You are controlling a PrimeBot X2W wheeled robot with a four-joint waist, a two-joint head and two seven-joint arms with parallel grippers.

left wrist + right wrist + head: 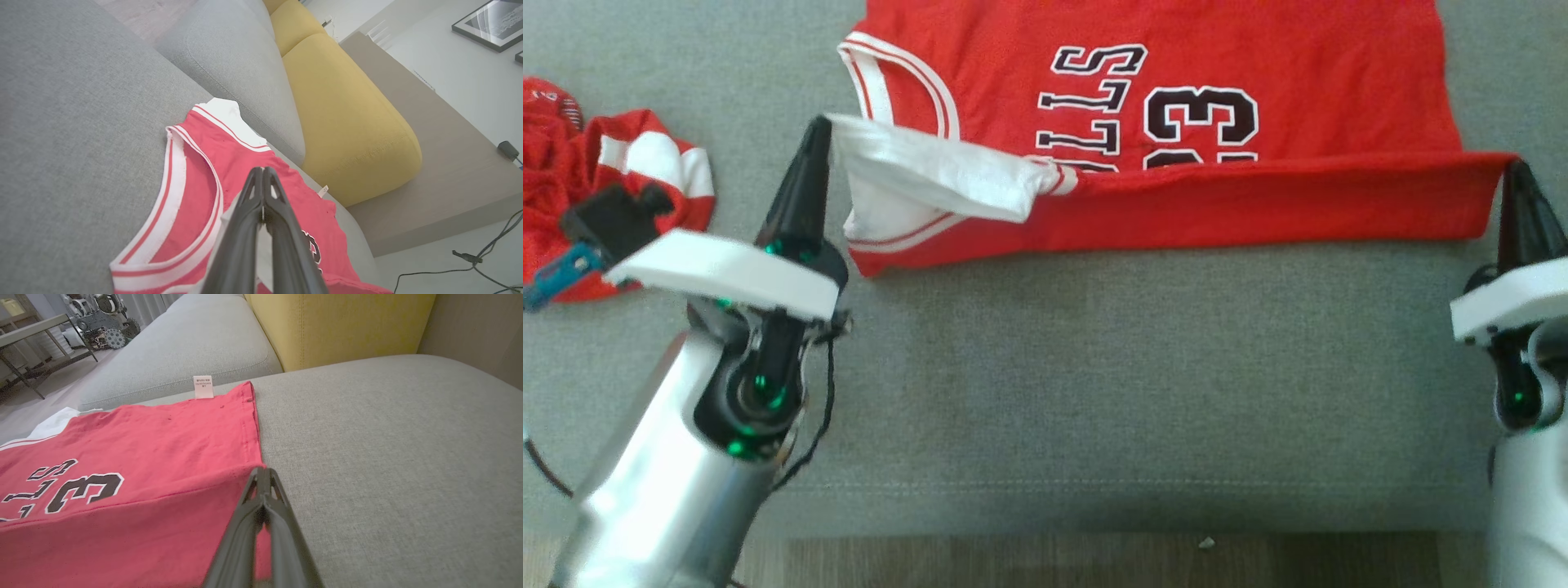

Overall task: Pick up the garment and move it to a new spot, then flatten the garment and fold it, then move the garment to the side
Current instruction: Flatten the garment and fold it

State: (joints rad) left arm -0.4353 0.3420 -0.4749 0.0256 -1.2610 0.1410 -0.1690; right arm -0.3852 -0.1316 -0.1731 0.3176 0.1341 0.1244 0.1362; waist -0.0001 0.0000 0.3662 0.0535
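Observation:
A red basketball jersey (1176,98) with white trim and black lettering lies spread on the grey sofa seat (1045,367). Its near edge is lifted and folded over toward the back. My left gripper (818,129) is shut on the white shoulder strap at the jersey's left end, its fingers (261,196) pinching cloth in the left wrist view. At the far right my right gripper (1516,170) is shut on the jersey's red hem corner, where its fingertips (261,475) clamp the fabric (122,465).
A second crumpled red and white garment (613,171) lies at the left of the seat, with a dark object on it. Yellow back cushions (347,106) stand behind the seat. The sofa's front edge and wood floor (1045,563) run along the bottom.

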